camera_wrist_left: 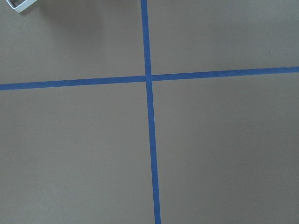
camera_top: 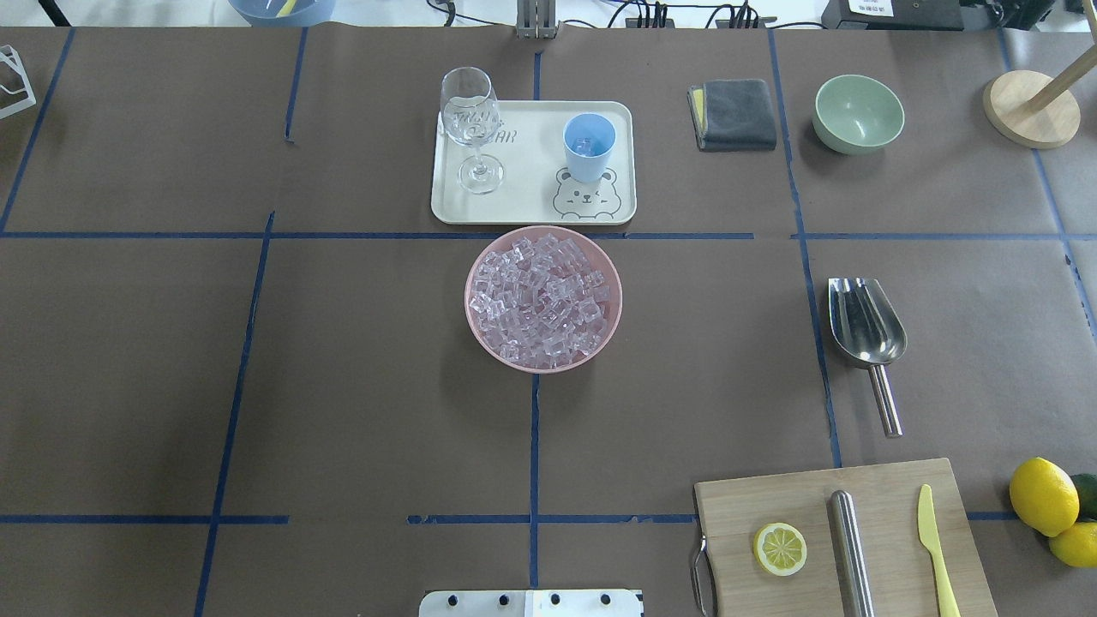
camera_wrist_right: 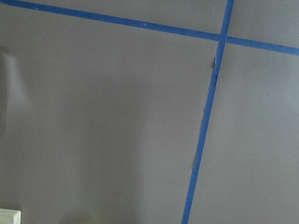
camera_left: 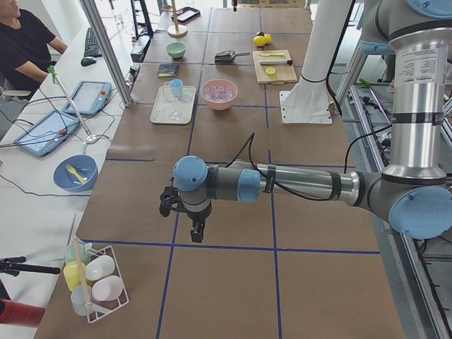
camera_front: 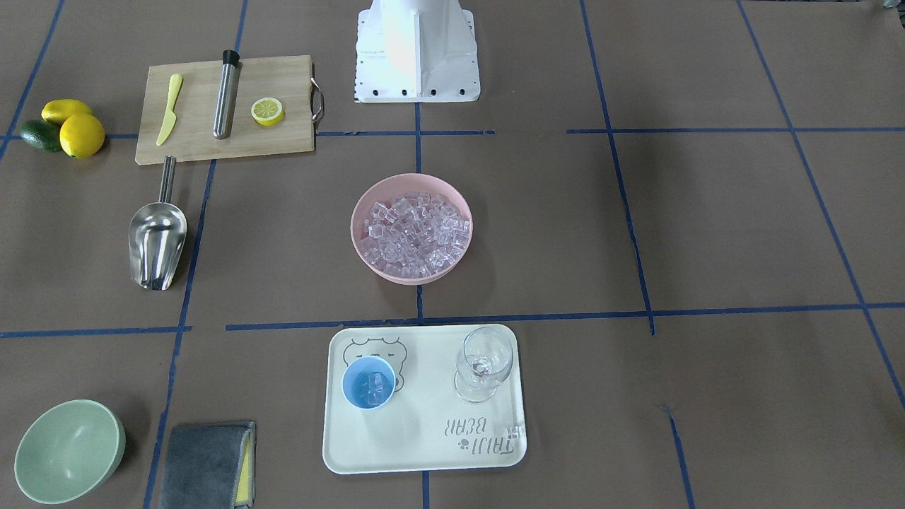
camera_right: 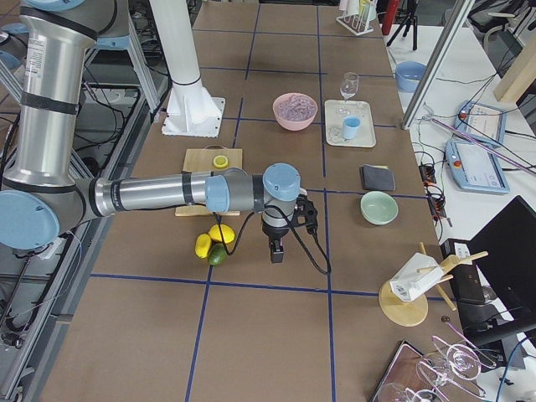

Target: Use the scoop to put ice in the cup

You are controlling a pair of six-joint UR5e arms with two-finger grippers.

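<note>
blue cup (camera_top: 589, 166) on tray (camera_top: 531, 176) holds ice (camera_top: 584, 144) — scoop (camera_top: 866, 321) lies well apart

Silver arms (camera_left: 304, 182), light-blue joint caps (camera_left: 189, 173)

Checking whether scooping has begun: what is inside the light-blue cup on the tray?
The cup holds a few clear ice cubes, seen from above. Their exact number, and anything beneath them, cannot be made out.
</note>
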